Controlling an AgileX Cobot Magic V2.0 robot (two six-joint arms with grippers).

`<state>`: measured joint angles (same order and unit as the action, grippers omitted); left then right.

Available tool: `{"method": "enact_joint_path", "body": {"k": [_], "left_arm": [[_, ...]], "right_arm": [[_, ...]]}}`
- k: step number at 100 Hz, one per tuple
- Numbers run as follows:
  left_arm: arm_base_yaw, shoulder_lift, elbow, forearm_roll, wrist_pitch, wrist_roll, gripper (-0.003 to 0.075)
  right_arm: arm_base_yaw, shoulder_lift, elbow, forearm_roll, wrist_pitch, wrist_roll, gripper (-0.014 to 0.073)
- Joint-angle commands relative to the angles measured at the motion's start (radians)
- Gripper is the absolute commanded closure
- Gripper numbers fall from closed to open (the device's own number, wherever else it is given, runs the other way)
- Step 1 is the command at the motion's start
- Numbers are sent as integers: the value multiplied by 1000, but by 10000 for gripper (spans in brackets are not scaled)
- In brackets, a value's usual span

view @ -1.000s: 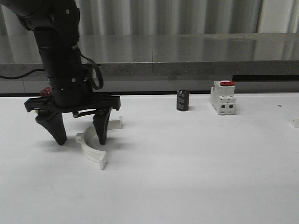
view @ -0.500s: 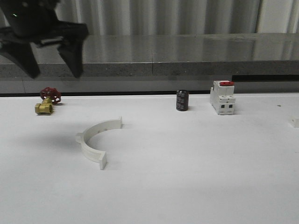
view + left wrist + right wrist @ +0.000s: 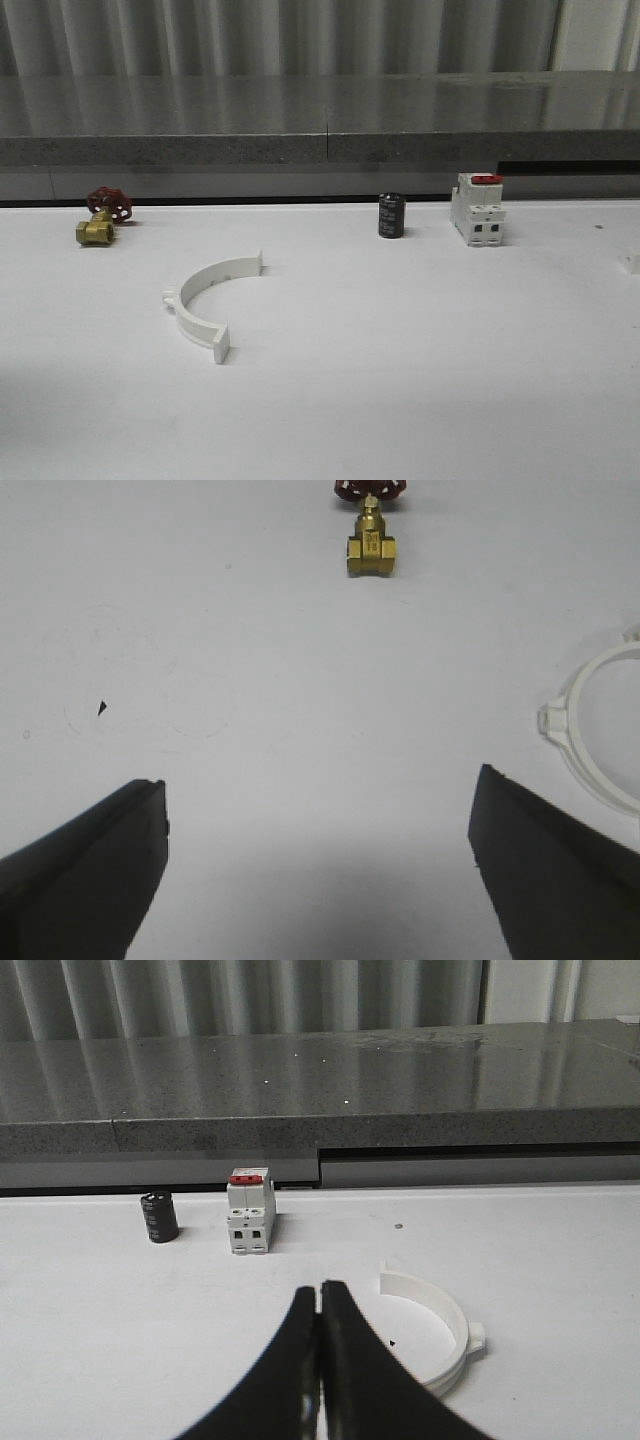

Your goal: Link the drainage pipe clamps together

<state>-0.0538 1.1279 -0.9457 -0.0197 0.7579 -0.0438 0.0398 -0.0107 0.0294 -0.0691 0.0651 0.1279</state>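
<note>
One white half-ring drainage pipe clamp [image 3: 205, 300] lies flat on the white table, left of centre, its open side facing right. The left wrist view catches its curved edge [image 3: 590, 740] beside my left gripper [image 3: 318, 778], which hangs open above bare table with nothing between its black fingers [image 3: 110, 850]. A second clamp half [image 3: 440, 1335] lies just right of my right gripper [image 3: 320, 1288], whose fingertips are pressed together and hold nothing. Part of this half is hidden behind the right finger.
A brass valve with a red handwheel [image 3: 100, 215] sits at the back left, also seen as the valve [image 3: 371, 545]. A black cylinder [image 3: 391, 215] and a white breaker with a red switch [image 3: 477, 208] stand at the back. A small white piece [image 3: 632, 262] shows at the right edge.
My left arm has risen from over the clamp and left the front view, gripper still open. The clamp stays where it lay on the table.
</note>
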Motion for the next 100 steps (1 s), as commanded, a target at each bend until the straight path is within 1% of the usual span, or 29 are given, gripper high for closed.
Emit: {"method": "enact_joint_path", "body": {"k": [1,16,21,26,46,59,69,79,90,100], "left_arm": [[4,-123,76,-45,-91,2,122],[4,-316,231,-72,-127,2,128],[4,-379,280,-72,-134,2,154],[4,-440,318,-72,-143,2,196],[4,-623,417,-72,-152,2,447],[4,-659,440,-72,-150,2,626],[4,-659,443,-72,-150,2,740],[4,-659,443,-72,-150,2,741],[4,-659,443,-72,-150,2,741],[4,-659,443,-72,-150,2,741]], "right_arm": [[-3,-3,-20,-8,-88,-3,659],[-3,-3,-20,-8,-88,-3,659],[-3,-3,-20,-8,-88,-3,659],[-3,-3,-20,-8,-88,-3,659],[-3,-3,-20,-8,-89,-3,659],[-3,-3,-20,-8,-99,-3,659],[-3,-3,-23,-7,-101,-3,659],[-3,2,-62,9,-65,-3,659],[-3,33,-159,9,49,-3,659],[-3,108,-272,9,170,-3,659]]}}
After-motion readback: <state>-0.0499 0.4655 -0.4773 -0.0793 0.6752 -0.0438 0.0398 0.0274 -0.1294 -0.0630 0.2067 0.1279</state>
